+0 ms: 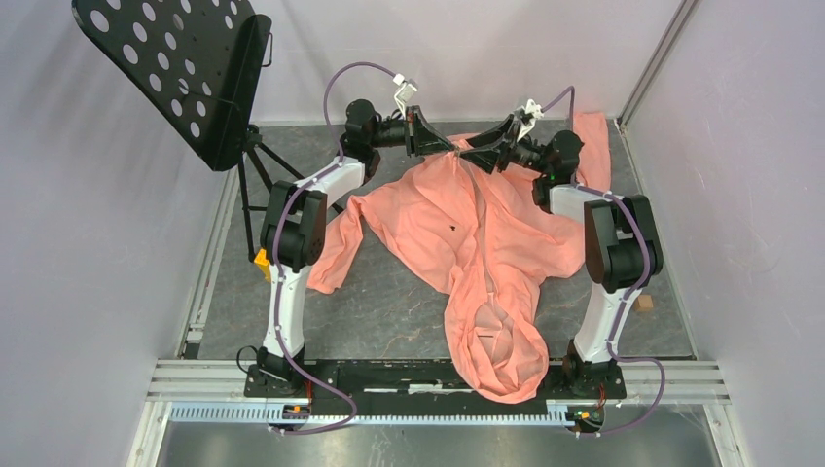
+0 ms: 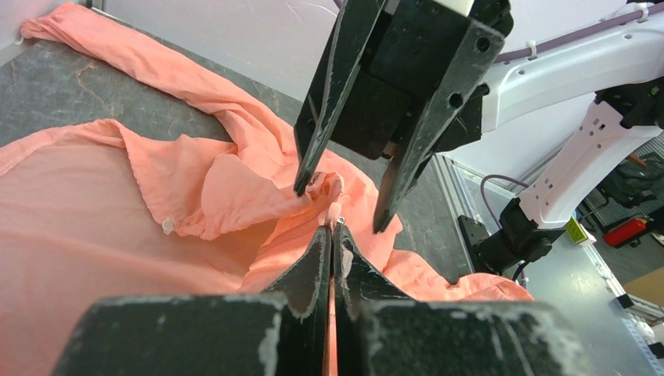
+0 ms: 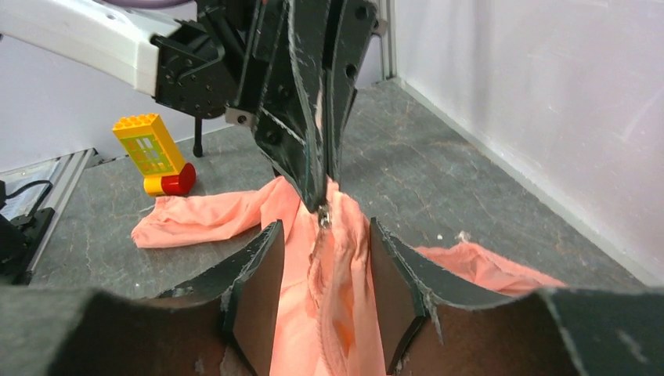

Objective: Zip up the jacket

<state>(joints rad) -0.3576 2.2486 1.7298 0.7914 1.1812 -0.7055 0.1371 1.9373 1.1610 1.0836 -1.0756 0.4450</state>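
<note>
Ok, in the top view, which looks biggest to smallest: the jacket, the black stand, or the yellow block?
Biggest: jacket.
Middle: black stand; it's raised toward the camera, so it may look oversized.
Smallest: yellow block.

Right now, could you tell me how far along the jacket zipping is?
Done: the jacket lies spread out, both grippers at its far hem. In hand: the left gripper is shut on the hem by the zipper; the right gripper is open astride it. Still to do: close the right gripper and draw the zipper to the hood.
</note>
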